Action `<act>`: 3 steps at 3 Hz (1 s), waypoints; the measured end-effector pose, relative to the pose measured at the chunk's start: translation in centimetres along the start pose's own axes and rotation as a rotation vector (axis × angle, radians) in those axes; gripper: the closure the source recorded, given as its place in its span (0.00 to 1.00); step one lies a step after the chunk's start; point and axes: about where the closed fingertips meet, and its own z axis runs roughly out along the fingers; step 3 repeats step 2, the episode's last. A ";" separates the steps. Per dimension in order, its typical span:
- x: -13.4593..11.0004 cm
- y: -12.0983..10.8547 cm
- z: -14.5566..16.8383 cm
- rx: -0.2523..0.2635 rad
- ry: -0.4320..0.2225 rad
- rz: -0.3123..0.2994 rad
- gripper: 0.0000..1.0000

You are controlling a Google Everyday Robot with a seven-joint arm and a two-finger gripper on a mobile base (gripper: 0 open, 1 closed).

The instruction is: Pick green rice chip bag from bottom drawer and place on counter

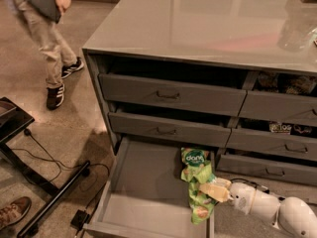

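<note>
One green rice chip bag (pixel 194 163) lies crumpled along the right side of the open bottom drawer (pixel 143 197), its white lettering facing up, and another hangs from my gripper. My gripper (pixel 214 191) reaches in from the lower right on a white arm. Its pale fingers (pixel 218 193) are closed on the hanging bag's right edge, about halfway down the bag. The bag's lower part hangs toward the drawer's front lip. The glossy grey counter (pixel 208 19) spreads above the cabinet.
Two closed grey drawers with dark handles (pixel 168 94) sit above the open one, and more drawers with packets (pixel 285 128) are at the right. A person (pixel 47 29) walks at the upper left. A black stand and cables (pixel 44 182) lie on the floor at the left.
</note>
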 end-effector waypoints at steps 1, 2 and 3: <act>0.8 2.8 3.1 -0.108 0.034 -0.004 1.00; 0.8 2.9 3.3 -0.112 0.037 -0.005 1.00; 0.8 2.9 3.3 -0.112 0.037 -0.005 1.00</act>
